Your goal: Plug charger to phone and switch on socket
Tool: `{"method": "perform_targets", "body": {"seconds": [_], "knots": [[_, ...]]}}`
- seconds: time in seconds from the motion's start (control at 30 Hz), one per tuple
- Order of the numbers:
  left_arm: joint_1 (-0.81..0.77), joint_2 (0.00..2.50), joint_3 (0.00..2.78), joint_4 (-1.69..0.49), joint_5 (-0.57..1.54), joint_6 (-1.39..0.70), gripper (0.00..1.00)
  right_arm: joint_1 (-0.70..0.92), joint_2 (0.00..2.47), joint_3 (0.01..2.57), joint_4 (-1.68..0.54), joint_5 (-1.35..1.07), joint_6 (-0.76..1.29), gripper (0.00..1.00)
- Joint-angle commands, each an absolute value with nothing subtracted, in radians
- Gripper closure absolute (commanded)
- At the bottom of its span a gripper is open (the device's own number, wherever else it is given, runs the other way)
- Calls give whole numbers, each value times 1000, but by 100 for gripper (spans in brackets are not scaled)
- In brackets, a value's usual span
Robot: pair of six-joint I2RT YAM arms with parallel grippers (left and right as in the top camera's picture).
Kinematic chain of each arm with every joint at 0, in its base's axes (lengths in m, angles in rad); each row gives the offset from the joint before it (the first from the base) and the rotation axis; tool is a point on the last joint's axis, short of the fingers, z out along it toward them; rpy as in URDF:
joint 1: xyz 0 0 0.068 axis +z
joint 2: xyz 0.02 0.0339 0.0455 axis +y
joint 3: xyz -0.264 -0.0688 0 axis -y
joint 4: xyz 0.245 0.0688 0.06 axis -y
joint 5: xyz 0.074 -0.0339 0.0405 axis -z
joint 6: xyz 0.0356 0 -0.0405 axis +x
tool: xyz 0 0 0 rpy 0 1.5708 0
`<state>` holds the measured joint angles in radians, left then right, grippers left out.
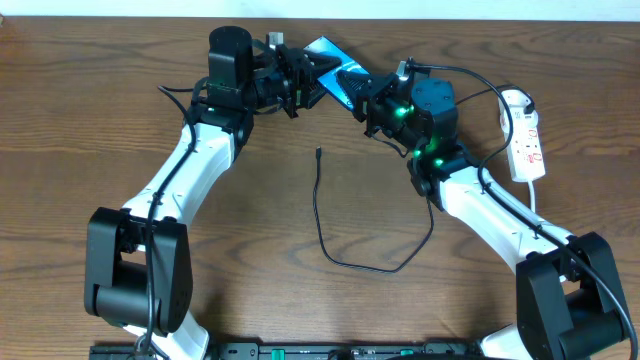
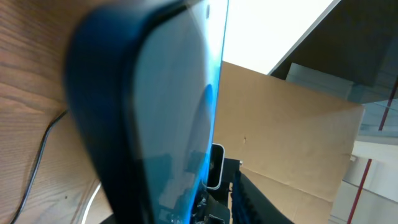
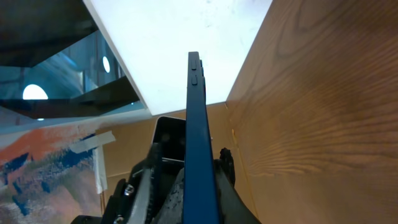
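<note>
I hold the slim blue-screened, black-framed phone [image 1: 338, 68] on edge at twelve o'clock, right gripper [image 1: 366, 100] clamped across it, left gripper [image 1: 303, 85] at its far end, grip unclear, likely presenting its port to the thin black charger cable [image 1: 319, 185] lying toward six.

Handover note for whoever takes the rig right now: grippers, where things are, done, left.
Right gripper: shut on the phone, fingers on both faces in the right wrist view.
Left gripper: at the phone's other end; grip cannot be told.
Charger: loose on the table, plug tip free, near neither gripper.
Power strip: beyond the right arm; switch state too small to tell.
Done: phone picked up, it appears.
Left: plug the tip into the phone, switch the strip on.
</note>
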<state>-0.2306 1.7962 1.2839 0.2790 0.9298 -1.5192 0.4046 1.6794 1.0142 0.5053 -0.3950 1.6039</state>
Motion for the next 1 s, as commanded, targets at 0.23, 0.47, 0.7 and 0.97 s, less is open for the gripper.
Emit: {"method": "perform_targets", "body": {"seconds": [0.23, 0.47, 0.7, 0.97], "knots": [[-241, 1777, 1313, 320, 887, -1524, 85, 447, 1686, 993, 471, -614, 1555, 95], [-241, 1777, 1313, 320, 835, -1525, 92, 446, 1686, 993, 471, -624, 1555, 73], [-241, 1777, 1313, 320, 818, -1518, 93, 439, 1686, 993, 471, -620, 1555, 61], [-199, 1777, 1313, 281, 866, -1304, 92, 379, 1686, 993, 471, -620, 1360, 44]]}}
